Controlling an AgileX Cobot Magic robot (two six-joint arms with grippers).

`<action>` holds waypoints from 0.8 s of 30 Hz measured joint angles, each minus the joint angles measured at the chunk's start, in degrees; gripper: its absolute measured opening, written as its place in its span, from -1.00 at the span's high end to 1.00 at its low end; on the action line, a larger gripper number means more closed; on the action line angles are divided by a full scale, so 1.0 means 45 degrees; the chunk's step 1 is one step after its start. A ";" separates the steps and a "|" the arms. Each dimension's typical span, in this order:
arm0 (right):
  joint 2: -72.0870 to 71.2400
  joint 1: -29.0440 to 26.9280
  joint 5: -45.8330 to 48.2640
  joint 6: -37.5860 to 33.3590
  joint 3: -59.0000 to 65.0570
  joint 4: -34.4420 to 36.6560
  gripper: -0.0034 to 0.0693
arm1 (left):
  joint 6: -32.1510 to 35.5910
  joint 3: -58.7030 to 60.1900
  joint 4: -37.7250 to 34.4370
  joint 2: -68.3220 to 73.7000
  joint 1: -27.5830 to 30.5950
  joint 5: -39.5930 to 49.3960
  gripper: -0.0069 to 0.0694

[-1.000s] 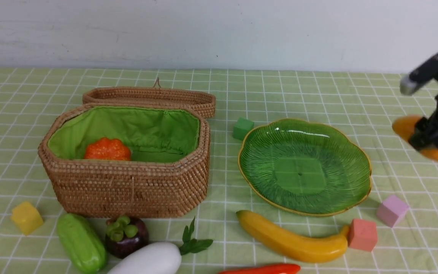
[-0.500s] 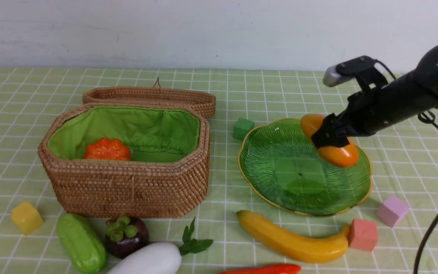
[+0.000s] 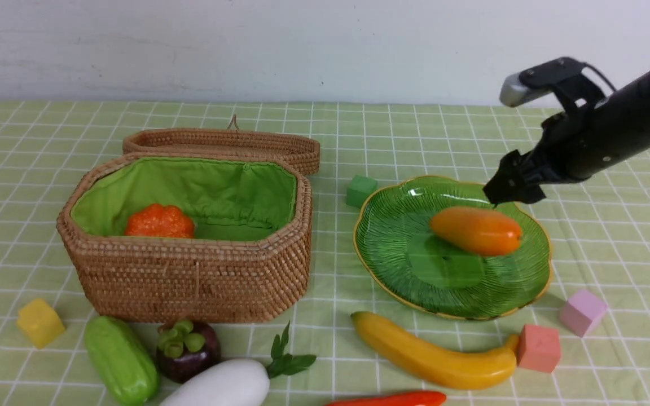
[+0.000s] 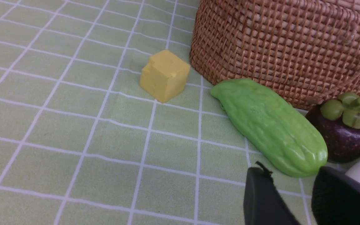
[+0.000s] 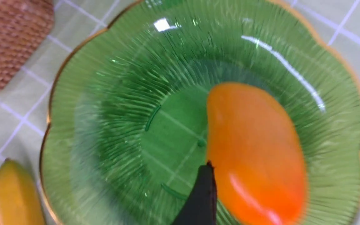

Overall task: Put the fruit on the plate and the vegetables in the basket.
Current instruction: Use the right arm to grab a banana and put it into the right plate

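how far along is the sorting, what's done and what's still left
Done: the pumpkin sits in the basket and the mango lies on the plate. In hand: nothing; the right gripper hangs open above the plate. Left on the tablecloth: the banana and mangosteen for the plate, the cucumber and white vegetable for the basket.
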 joint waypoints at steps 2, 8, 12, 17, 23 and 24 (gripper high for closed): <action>-0.0889 0.0000 0.0556 0.0000 0.0000 -0.0417 -0.82 | 0.0000 0.0000 0.0000 0.0000 0.0000 0.0000 0.19; -0.1976 0.0590 0.3795 -0.2588 0.0411 -0.0419 -0.54 | 0.0000 0.0000 0.0000 0.0000 0.0000 0.0000 0.19; -0.1901 0.1773 0.4248 -0.5831 0.2057 -0.0268 -0.47 | 0.0000 0.0000 0.0000 0.0000 0.0000 0.0000 0.19; -0.1442 0.3206 0.2901 -0.7432 0.3828 -0.0496 -0.47 | 0.0000 0.0000 0.0000 0.0000 0.0000 0.0000 0.19; -0.0406 0.3649 0.1741 -0.7590 0.4306 -0.0943 -0.46 | 0.0000 0.0000 0.0000 0.0000 0.0000 0.0000 0.19; -0.0363 0.3654 0.1741 -0.7590 0.4306 -0.0955 -0.46 | 0.0000 0.0000 0.0000 0.0000 0.0000 0.0000 0.19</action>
